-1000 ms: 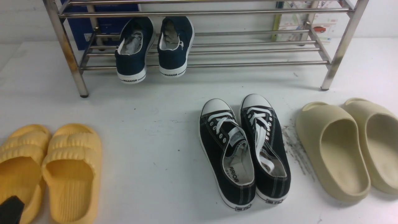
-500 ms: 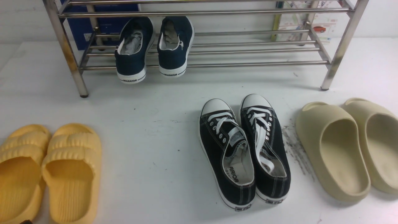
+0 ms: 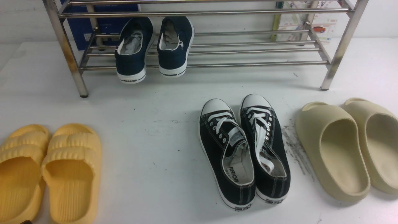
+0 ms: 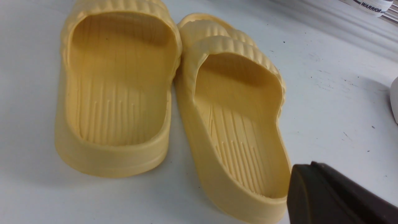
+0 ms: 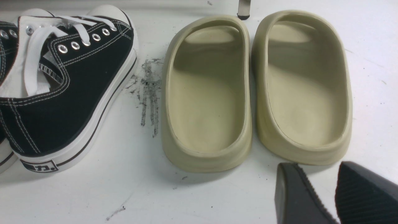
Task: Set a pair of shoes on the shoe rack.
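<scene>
Left claw (image 4: 339, 196) is pulled back out of the lower-left corner, pinched shut, empty; right claw (image 5: 334, 193) narrowly parted, empty. Navy shoes (image 3: 154, 46) sit on shoe rack (image 3: 248, 63), upper left; task looks done.

Bright even overhead light, soft short shadows, glare on the shoe rack (image 3: 199, 13) rods

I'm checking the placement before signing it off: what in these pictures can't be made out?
- Toes of the pair of shoes: front view, hidden behind a rod of the shoe rack.
- Rack's top: front view, cut off by the upper edge.
- Left gripper: left wrist view, only one dark finger shows, corner-cropped.
- Yellow slippers: front view, heels cut off at the bottom edge.
- Black sneakers: right wrist view, mostly cropped at the edge.
</scene>
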